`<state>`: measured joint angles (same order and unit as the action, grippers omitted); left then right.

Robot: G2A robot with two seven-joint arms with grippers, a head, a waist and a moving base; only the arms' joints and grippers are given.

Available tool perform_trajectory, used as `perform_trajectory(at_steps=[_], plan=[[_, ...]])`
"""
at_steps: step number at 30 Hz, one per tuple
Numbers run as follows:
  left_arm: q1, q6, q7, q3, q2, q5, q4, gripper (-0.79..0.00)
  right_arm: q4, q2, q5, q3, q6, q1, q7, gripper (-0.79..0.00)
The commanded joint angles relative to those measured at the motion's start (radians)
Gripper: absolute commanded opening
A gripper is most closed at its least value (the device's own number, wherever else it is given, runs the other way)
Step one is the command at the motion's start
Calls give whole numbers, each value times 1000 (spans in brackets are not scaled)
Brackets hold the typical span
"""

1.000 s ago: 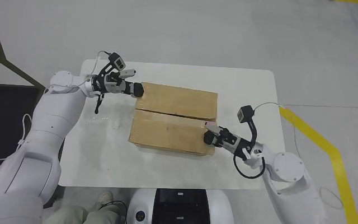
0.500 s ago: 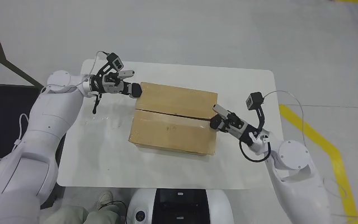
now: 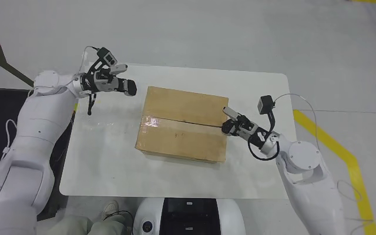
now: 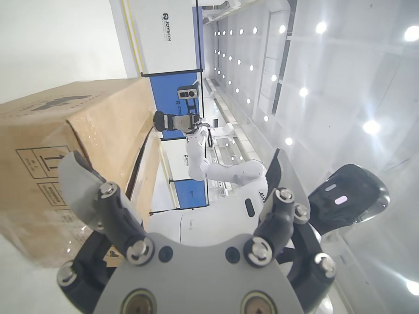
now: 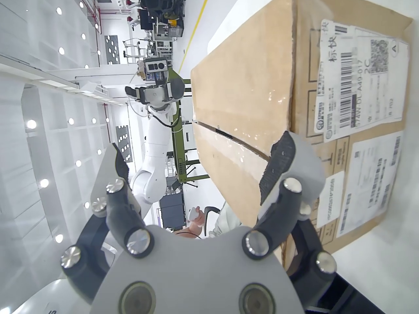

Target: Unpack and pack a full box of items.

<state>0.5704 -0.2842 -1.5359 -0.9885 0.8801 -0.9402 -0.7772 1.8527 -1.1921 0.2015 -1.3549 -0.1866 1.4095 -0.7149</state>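
Barcoded shipping labels [image 5: 360,76] — stuck on the box [image 5: 242,93].

Everything is bright. Big round lamps [image 4: 371,127] shine from up high, far beyond the left hand [image 4: 175,165], and each one has a white glow around it. More lamps glow off to the side of the right hand [image 5: 199,151]. Just past that hand, the tape [image 5: 271,96] on the box [image 5: 245,66] shines in little white spots. The white tabletop [image 3: 258,170] is bright, with only faint, soft shadows. Straight lines bend near the edges in both wrist views.
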Motion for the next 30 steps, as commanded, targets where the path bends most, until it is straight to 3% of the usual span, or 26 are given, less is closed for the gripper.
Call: perform_trajectory(at_steps=[1,8,18,24,30], plan=[[6,0,0,-30,-18,-6,3,0,-6,1,1,2,-4,-4,1,0],[32,3,0,-91,-70,47,1,0,-15,2,-4,11,-12,-13,7,0],[83,6,38,-160,-107,98,-32,0,-15,2,-4,11,-12,-13,7,0],[174,18,97,-235,-136,116,-103,0,-15,2,-4,11,-12,-13,7,0],[315,24,210,-347,-171,132,-213,0,-15,2,-4,11,-12,-13,7,0]])
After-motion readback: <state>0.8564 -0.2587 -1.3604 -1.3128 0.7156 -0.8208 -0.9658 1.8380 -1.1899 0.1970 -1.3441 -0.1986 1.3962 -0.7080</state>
